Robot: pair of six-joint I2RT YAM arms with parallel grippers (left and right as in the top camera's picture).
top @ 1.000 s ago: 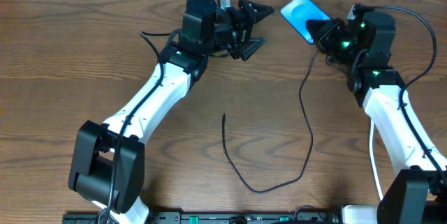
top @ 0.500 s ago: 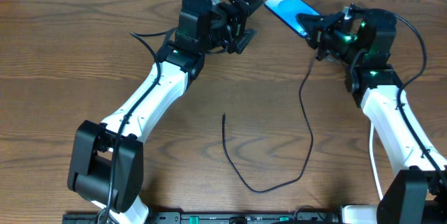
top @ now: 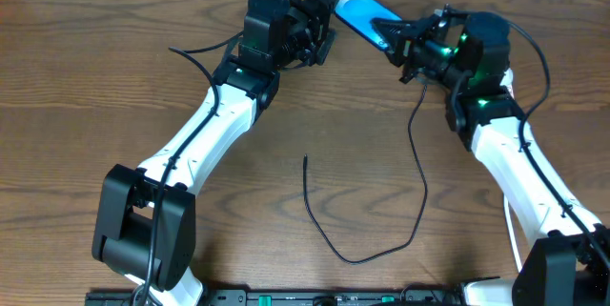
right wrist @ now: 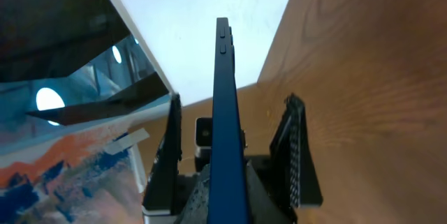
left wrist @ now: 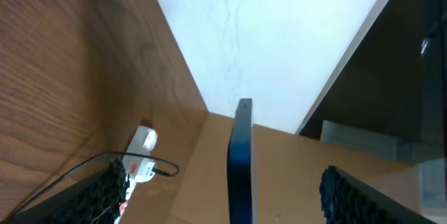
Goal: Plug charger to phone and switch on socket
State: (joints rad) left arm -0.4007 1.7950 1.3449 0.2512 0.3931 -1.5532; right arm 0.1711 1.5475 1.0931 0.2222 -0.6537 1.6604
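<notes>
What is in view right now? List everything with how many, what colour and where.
phone: one, blue screen, black frame, far middle of the table.
charger: one, thin black cable, looping across the table's middle.
socket: one, white with red marks, on the right by the right arm.
table: one, brown wood, under everything.
arms: two, white and black, one on each side.
left gripper: one, black, jaws open astride the phone's end.
right gripper: one, black, jaws shut on the phone.

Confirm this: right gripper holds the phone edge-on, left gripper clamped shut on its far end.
Not clamped: the left gripper's jaws stand wide open either side of the phone, as the left wrist view shows. The right gripper does hold it edge-on.
</notes>
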